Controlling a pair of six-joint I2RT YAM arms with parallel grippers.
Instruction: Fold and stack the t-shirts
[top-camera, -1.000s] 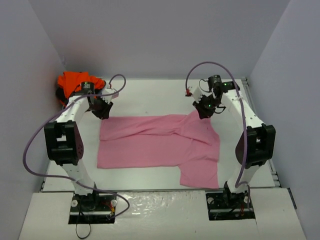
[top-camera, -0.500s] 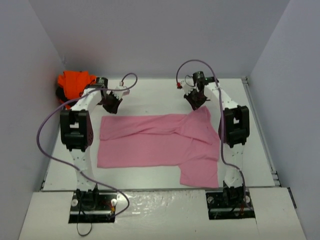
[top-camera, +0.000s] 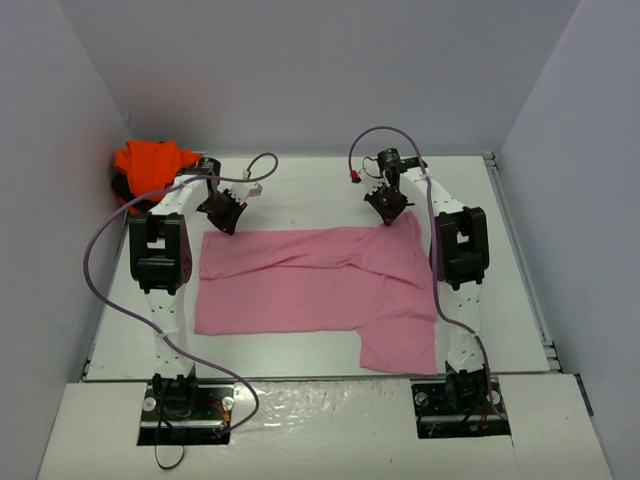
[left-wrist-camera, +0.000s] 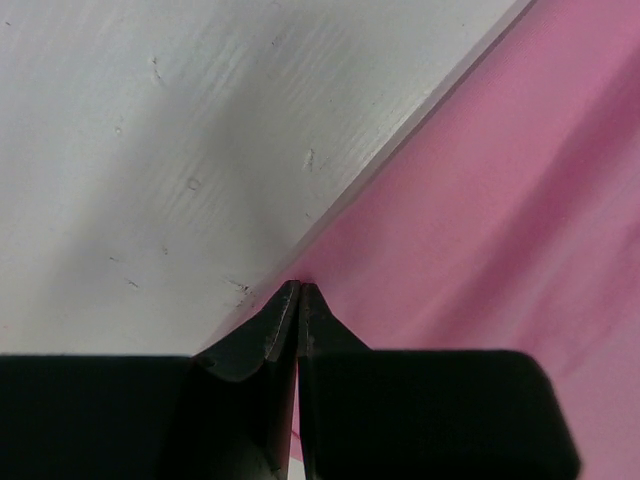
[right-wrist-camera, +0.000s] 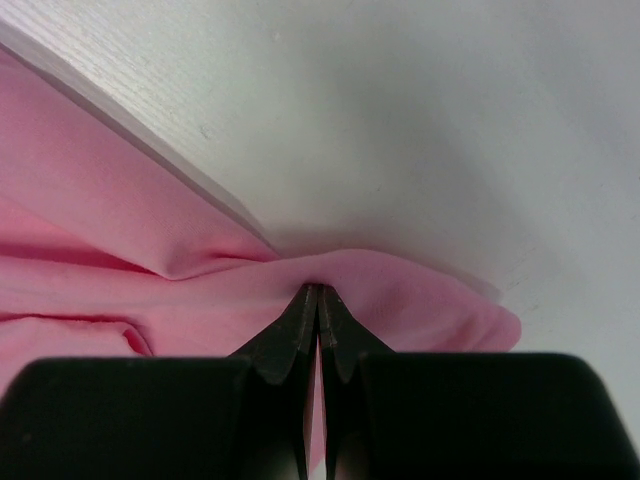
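A light pink t-shirt lies spread flat across the white table, one sleeve hanging toward the near right. My left gripper stands at its far left corner. In the left wrist view its jaws are shut right on the cloth's edge. My right gripper is at the shirt's far right corner. The right wrist view shows it shut on a puckered fold of pink cloth. A bright orange t-shirt lies bunched at the back left corner, with a dark piece of cloth under it.
Grey walls close in the table on the left, back and right. Purple cables loop from both arms, the left one swinging out over the table's left edge. A small red-tipped plug hangs beside the right wrist.
Both arms have lowered toward the table. The left gripper has closed at the shirt's far left corner. The right gripper has come down at the far right corner.
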